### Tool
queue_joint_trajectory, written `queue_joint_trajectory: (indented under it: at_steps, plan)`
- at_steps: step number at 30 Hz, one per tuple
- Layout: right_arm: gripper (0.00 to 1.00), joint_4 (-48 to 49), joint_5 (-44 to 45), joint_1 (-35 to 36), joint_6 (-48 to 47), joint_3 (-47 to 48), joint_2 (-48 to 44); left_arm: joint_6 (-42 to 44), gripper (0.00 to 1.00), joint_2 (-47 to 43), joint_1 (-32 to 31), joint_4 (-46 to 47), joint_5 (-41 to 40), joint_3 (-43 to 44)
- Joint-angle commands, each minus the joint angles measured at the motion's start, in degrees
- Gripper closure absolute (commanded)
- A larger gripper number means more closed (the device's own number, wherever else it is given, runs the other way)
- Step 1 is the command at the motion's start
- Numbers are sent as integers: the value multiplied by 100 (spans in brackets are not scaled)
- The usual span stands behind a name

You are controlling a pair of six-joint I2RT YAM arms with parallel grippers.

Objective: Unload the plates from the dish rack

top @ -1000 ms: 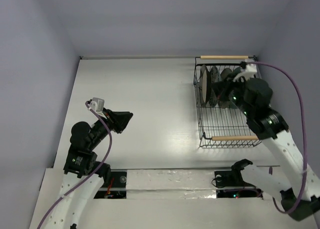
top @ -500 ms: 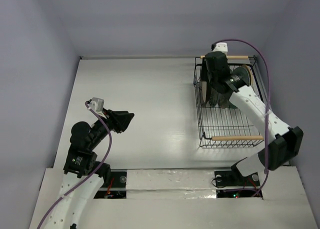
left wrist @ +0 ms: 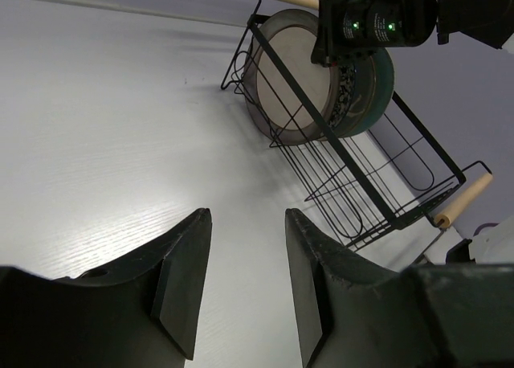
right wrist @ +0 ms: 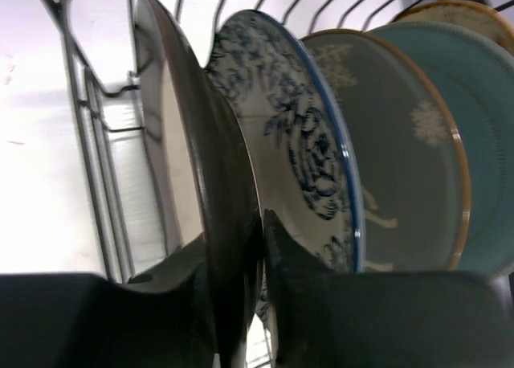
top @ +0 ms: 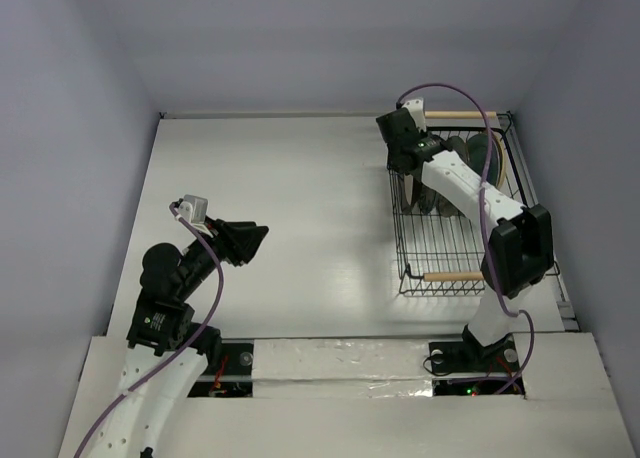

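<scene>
The black wire dish rack (top: 455,240) stands at the table's far right, with several plates on edge in its far end. In the right wrist view they stand from left to right: dark-rimmed cream plate (right wrist: 217,143), blue floral plate (right wrist: 297,135), dark deer plate (right wrist: 393,143), teal plate (right wrist: 474,103), tan plate (right wrist: 458,10). My right gripper (right wrist: 241,231) straddles the cream plate's rim, one finger on each face, shut on it; it is over the rack's far left corner (top: 405,163). My left gripper (left wrist: 247,213) is open and empty above the table's left half (top: 262,233).
The rack has light wooden handles at its near end (top: 458,276) and far end (top: 455,114); the near part of the rack holds nothing. Walls close the table on the left, back and right. The rack also shows in the left wrist view (left wrist: 377,199).
My right arm has swung from the rack's right side across to its far left corner, and the gripper now sits on the cream plate's rim. The left arm has not moved.
</scene>
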Motion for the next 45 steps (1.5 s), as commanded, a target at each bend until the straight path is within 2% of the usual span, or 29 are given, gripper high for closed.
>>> queue_joint_trajectory:
  at_steps: [1,5,15,22,25,26,28,29,30,32,35,40,45]
  plan:
    - [79,23,562,18,-96,368,-140,51,61,-41,-9,155,14,143]
    - [100,-109,852,123,-193,692,-219,51,61,-32,-9,155,14,134]
    - [100,-513,1714,571,-782,1747,-448,34,61,-67,-9,146,-30,152]
    - [100,-743,1978,800,-598,2082,-1484,25,61,-93,-9,128,-57,152]
    - [100,-323,1252,958,-336,1811,-2178,34,61,-93,-9,128,-57,143]
    - [100,-111,387,958,-238,1653,-2354,34,61,-102,-9,120,-65,152]
    - [100,772,-601,958,77,951,-2794,25,61,-102,-9,120,-92,152]
    - [100,1083,-1528,958,192,687,-2882,34,61,-111,-9,102,-109,161]
    - [100,1365,-1868,958,350,293,-2909,25,61,-102,-9,102,-118,161]
    - [100,1919,-2815,958,842,96,-2752,16,61,-128,-9,76,-179,169]
    - [100,2728,-3661,1020,1440,-150,-2234,16,61,-172,-9,32,-285,178]
    - [100,3747,-4191,1073,2292,-282,-1233,16,61,-252,44,-21,-408,204]
    - [100,4013,-4368,1345,2619,-89,-248,16,61,-260,44,5,-364,187]
